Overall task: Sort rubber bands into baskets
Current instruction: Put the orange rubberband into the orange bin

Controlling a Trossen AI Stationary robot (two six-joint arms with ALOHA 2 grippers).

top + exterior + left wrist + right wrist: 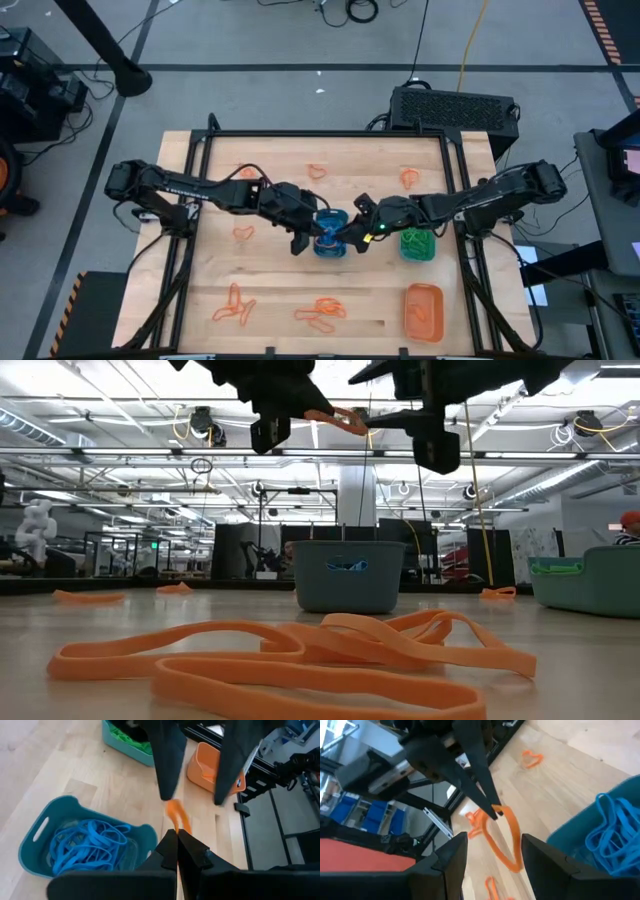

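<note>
Above the blue basket (331, 240), which holds blue rubber bands (85, 847), my left gripper (177, 839) is shut on one orange rubber band (507, 837). My right gripper (492, 852) faces it from the right, open, its fingers standing on either side of the band's hanging loop; I cannot tell whether they touch it. The green basket (418, 244) stands to the right of the blue one. Near the front right of the table is the orange basket (423, 310). In the low view both grippers are high above the table with the band (338, 418) between them. My left gripper pinches the orange band's upper end (499, 812) between its two fingertips, slanting down from the table's left. The band is lifted clear of the table and hangs below the fingertips as a slack loop.
Loose orange bands lie at the front (232, 305) (320, 312), at the far side (317, 171) (408, 178) and at the left (243, 233). Black frame rails (455, 180) border the wooden table. A black box (455, 105) stands behind its far edge.
</note>
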